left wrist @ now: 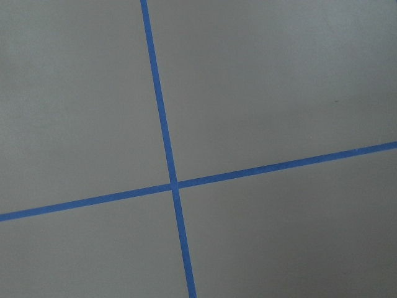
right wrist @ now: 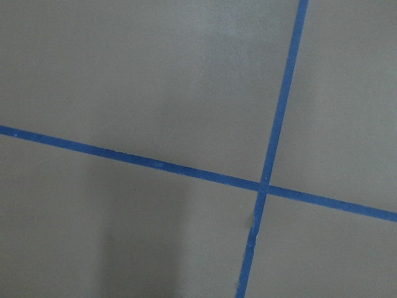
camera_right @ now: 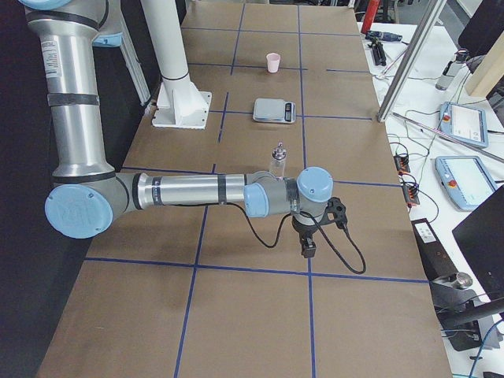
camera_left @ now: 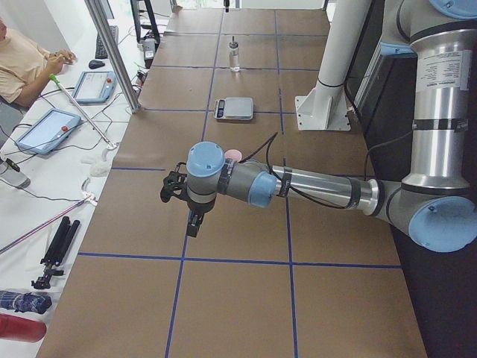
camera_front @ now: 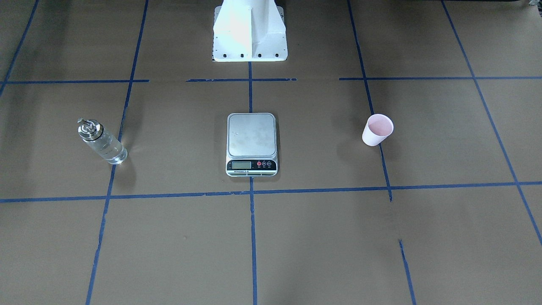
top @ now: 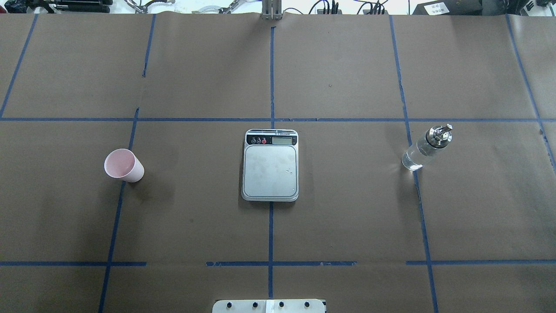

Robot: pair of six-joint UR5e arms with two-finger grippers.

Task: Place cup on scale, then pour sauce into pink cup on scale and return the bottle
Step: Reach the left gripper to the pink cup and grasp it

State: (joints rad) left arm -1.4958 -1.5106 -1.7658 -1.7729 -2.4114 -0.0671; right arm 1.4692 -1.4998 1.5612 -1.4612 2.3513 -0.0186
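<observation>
Overhead exterior: cup (top: pixel 124 165) looks light, flimsy, so grab gently mid-wall; left end effector (camera_left: pixel 192 223), right end effector (camera_right: pixel 305 248): can't tell if apart or together.

Pink cup (top: pixel 124 165); silver-grey scale (top: pixel 270 170), black strip (top: pixel 271 139); clear bottle (top: pixel 418 154), silver cap (top: pixel 438 135); brown table (top: pixel 347 208), blue grid (top: pixel 270 234)

left gripper (camera_left: pixel 192 224): side view only, jaws unclear
right gripper (camera_right: pixel 305 250): same
small pale pink cup (camera_left: pixel 233 154): mostly hidden, exterior left view
square silver-grey scale (camera_front: pixel 251 135): LCD digits unreadable
</observation>
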